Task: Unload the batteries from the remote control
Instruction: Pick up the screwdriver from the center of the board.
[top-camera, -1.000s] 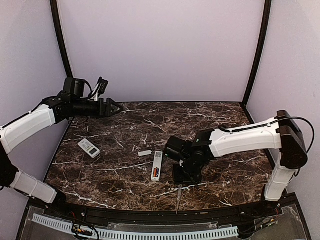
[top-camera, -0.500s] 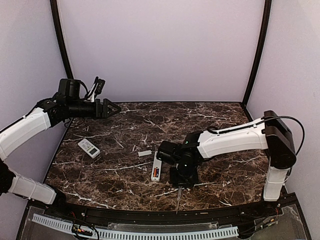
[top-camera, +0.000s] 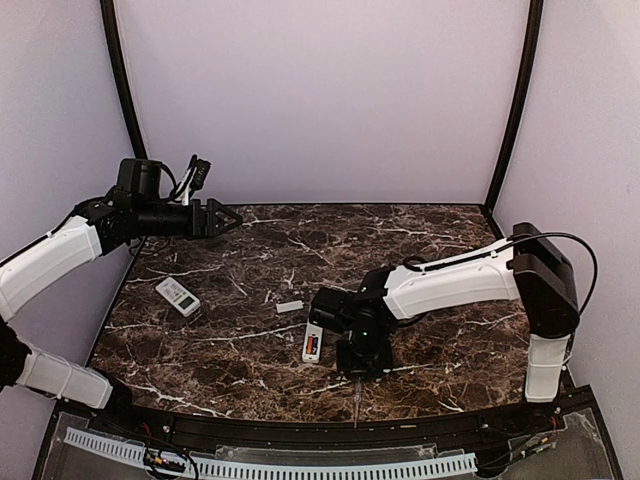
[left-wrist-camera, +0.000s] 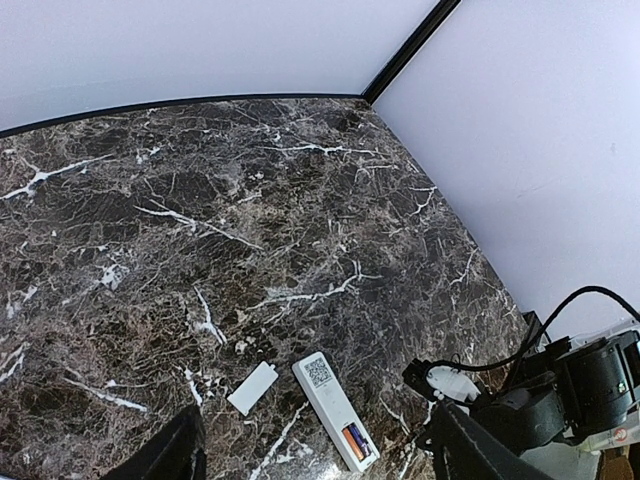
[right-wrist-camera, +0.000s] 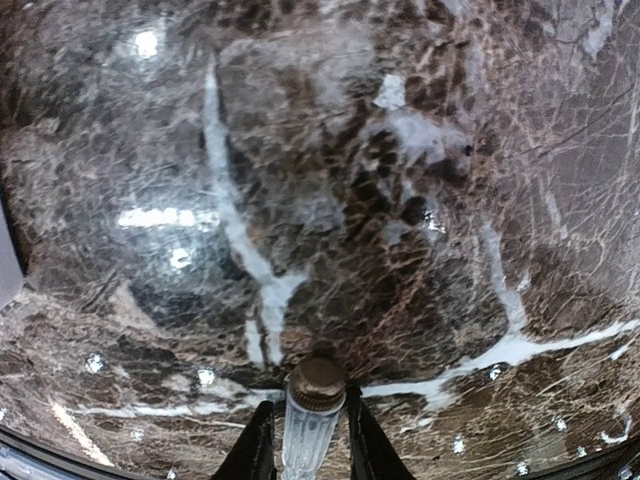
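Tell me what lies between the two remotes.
A small white cover plate, near the opened remote; otherwise bare tabletop up to the left remote. The top view shows it.

Dark marble tabletop (top-camera: 450, 250), lilac walls (top-camera: 320, 100), blk corner posts (top-camera: 118, 80)

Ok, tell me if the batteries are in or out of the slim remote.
In. The batteries, one orange, one dark, sit in the remote's open bay; the cover lies beside it.
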